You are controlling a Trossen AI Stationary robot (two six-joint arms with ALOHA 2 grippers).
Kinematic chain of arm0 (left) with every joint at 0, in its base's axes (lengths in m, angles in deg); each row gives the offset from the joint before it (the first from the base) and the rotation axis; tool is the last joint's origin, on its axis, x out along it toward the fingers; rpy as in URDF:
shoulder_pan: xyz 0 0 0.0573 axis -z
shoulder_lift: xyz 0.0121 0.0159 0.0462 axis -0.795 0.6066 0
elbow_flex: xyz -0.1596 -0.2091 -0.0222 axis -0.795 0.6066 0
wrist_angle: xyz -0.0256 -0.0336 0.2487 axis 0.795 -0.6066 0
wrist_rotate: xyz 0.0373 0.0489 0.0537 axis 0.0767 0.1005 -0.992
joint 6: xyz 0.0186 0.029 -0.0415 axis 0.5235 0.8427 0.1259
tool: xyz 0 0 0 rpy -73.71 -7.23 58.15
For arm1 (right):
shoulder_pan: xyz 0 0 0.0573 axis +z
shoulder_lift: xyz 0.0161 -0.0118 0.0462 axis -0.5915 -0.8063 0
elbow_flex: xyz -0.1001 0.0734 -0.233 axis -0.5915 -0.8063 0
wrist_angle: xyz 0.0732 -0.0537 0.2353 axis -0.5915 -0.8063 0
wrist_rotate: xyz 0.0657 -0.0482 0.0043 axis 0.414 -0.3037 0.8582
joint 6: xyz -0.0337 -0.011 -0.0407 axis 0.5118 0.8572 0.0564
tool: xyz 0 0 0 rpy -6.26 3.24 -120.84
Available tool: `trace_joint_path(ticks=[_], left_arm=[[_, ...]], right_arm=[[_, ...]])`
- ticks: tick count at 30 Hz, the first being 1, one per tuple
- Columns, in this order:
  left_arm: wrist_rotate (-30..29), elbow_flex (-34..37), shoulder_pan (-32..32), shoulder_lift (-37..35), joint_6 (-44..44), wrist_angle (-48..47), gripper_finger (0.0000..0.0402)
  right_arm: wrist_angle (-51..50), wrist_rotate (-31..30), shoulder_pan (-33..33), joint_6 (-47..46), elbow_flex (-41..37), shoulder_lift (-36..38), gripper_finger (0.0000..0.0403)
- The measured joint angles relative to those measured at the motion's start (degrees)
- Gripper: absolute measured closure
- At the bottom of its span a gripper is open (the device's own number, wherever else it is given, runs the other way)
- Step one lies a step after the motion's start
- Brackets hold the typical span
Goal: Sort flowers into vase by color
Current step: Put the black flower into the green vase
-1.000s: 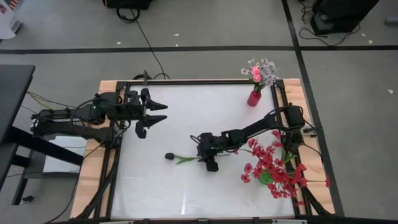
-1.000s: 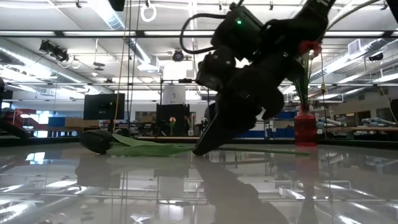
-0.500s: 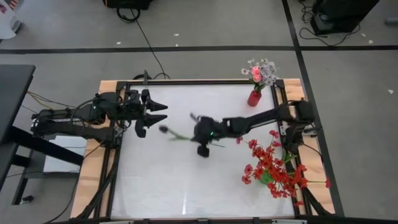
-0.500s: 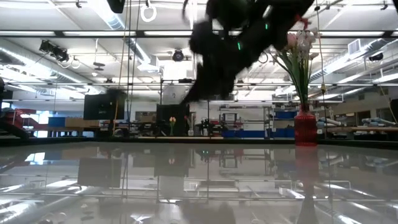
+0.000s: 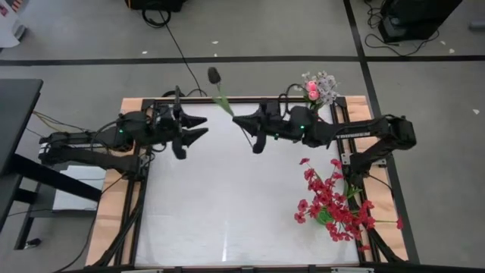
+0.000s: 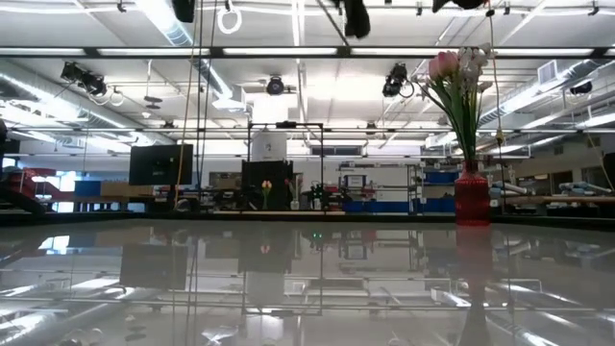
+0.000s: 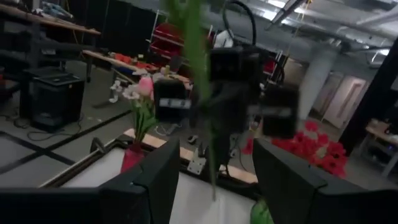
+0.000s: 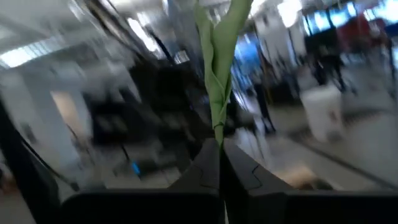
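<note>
A flower with a dark bud [image 5: 214, 74] and green leaves [image 5: 223, 101] is lifted high over the far middle of the table, and my right gripper [image 5: 236, 120] is shut on its stem. My left gripper [image 5: 198, 127] stands open just left of it, facing it; the stem [image 7: 200, 68] runs upright ahead of its fingers [image 7: 155, 180]. A red vase [image 5: 309, 119] at the far right holds pink and white flowers [image 5: 318, 87]. Red blossom sprays [image 5: 333, 201] lie at the table's right near side. My right gripper pinches the thin green stem [image 8: 218, 142] between its two fingertips, below the leaves [image 8: 219, 74]. The fingers point toward the table's left and lie across the stem. The flower stands upright above them, bud uppermost, clear of the table.
The white tabletop [image 5: 220, 205] is framed by a black rail and a wooden border [image 5: 114, 197]. In the low view the vase [image 6: 471, 197] stands at the right, and the room with its racks lies behind.
My right gripper has lifted the dark-budded flower off the table's middle and carried it up and toward the far edge. The flower, which lay flat, now stands upright with its bud on top, close in front of my left gripper.
</note>
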Motion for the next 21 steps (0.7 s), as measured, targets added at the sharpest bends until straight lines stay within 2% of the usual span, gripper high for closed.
trace_joint_path(ticks=[6, 14, 21], left_arm=[[-0.01, 0.0, 0.02, 9.6, 0.56, 10.36, 0.0193], [3.34, 0.0, 0.02, 22.26, 2.72, 31.47, 0.0195], [6.39, -1.0, 0.02, 29.0, 2.57, 38.81, 0.023]], right_arm=[[11.74, 2.1, 0.1, -1.34, 0.02, -0.43, 0.0397], [12.15, 1.46, 0.11, -1.2, 0.0, -0.52, 0.0398], [12.0, 1.68, 0.11, -1.26, 0.0, -0.52, 0.0397]])
